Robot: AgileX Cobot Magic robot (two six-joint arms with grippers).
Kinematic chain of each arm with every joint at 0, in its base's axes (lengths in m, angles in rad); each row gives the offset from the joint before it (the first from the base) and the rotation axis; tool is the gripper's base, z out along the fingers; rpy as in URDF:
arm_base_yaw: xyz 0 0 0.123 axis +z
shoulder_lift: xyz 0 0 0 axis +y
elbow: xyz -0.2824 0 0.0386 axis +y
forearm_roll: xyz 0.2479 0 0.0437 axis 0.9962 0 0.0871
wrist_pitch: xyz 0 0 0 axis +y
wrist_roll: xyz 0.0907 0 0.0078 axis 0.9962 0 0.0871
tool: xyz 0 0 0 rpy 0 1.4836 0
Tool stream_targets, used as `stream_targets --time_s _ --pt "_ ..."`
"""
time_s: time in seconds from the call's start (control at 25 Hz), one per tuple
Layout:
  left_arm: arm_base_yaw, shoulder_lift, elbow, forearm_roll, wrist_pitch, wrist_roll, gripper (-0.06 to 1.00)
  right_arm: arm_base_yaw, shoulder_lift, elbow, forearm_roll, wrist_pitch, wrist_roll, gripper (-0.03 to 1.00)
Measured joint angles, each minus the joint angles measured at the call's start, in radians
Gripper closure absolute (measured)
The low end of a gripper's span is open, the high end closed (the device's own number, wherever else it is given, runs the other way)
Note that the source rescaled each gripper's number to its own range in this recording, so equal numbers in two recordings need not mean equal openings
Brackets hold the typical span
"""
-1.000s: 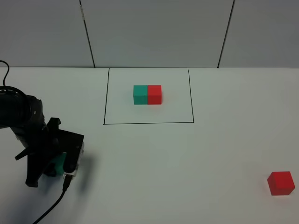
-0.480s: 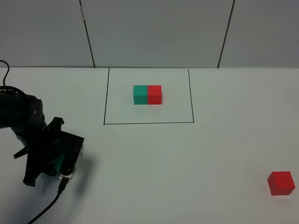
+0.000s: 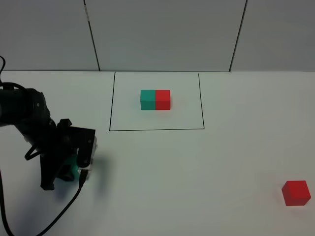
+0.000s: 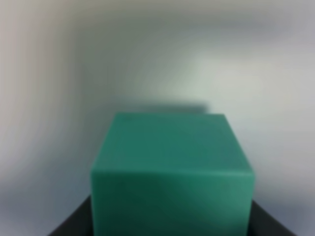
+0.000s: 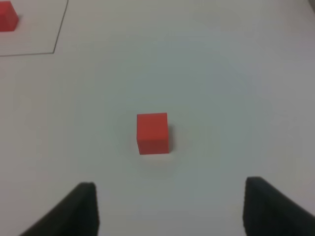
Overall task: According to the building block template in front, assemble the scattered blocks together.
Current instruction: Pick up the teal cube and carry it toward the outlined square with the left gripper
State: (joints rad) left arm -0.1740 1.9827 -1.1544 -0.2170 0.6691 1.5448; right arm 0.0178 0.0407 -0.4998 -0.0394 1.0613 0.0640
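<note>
The template, a teal cube (image 3: 147,99) joined to a red cube (image 3: 163,99), sits inside a thin black outline (image 3: 156,130) at the back middle of the table. My left gripper (image 3: 68,169) is shut on the loose teal cube (image 3: 73,170) at the left front. That cube fills the lower middle of the left wrist view (image 4: 170,172), with dark fingertips (image 4: 74,227) at its sides. The loose red cube (image 3: 296,192) lies at the right front. In the right wrist view my right gripper (image 5: 170,211) is open, with the red cube (image 5: 153,132) a short way ahead of it.
The white table (image 3: 197,172) meets a grey panelled wall (image 3: 167,34) at the back. A black cable (image 3: 59,211) trails from the left arm toward the front edge. A corner of the outline (image 5: 59,29) and the template's red cube (image 5: 7,22) show in the right wrist view.
My left arm has moved to the right, toward the table's middle, with the teal cube in its grip. The red cube and the template have not moved.
</note>
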Motion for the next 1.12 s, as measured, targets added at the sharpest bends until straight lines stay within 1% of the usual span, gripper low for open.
stream_targets --time_s 0.16,0.28,0.4,0.56,0.64,0.88,1.12 --pt "0.000 0.000 -0.100 -0.048 0.108 -0.095 0.94 0.000 0.000 0.000 0.000 0.000 0.000 0.39" --pt "-0.016 0.000 -0.180 -0.053 0.181 -0.155 0.94 0.000 0.000 0.000 0.000 0.000 0.000 0.39" --pt "-0.058 0.001 -0.245 -0.052 0.224 -0.200 0.94 0.000 0.000 0.000 0.000 0.000 0.000 0.39" --pt "-0.120 0.011 -0.316 -0.052 0.260 -0.234 0.94 0.000 0.000 0.000 0.000 0.000 0.000 0.39" --pt "-0.151 0.032 -0.353 -0.032 0.276 -0.264 0.94 0.000 0.000 0.000 0.000 0.000 0.000 0.39" --pt "-0.223 0.152 -0.470 0.082 0.347 -0.350 0.94 0.000 0.000 0.000 0.000 0.000 0.000 0.39" --pt "-0.289 0.242 -0.571 0.094 0.367 -0.382 0.94 0.000 0.000 0.000 0.000 0.000 0.000 0.39"
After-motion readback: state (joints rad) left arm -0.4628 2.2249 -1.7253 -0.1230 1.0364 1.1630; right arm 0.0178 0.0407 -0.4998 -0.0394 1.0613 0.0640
